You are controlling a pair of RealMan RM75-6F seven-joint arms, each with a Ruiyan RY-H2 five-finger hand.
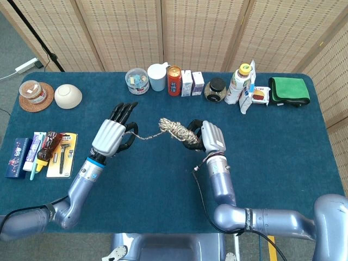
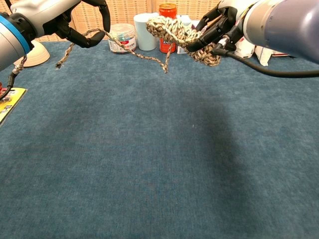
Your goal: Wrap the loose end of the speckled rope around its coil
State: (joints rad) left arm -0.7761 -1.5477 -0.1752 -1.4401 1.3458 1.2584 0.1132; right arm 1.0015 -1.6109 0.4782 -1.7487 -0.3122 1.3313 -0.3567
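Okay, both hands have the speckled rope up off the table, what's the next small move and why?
Probably carry the left hand over the coil to lay a turn. It pinches the loose end, which sags slack between the hands, while the right hand holds the coil clear of the table.

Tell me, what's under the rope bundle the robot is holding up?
Only bare blue table shows beneath the coil. The right hand covers part of the coil's far end.

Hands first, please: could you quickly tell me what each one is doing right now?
Left hand: holds the loose end of the rope.
Right hand: grips the rope coil.
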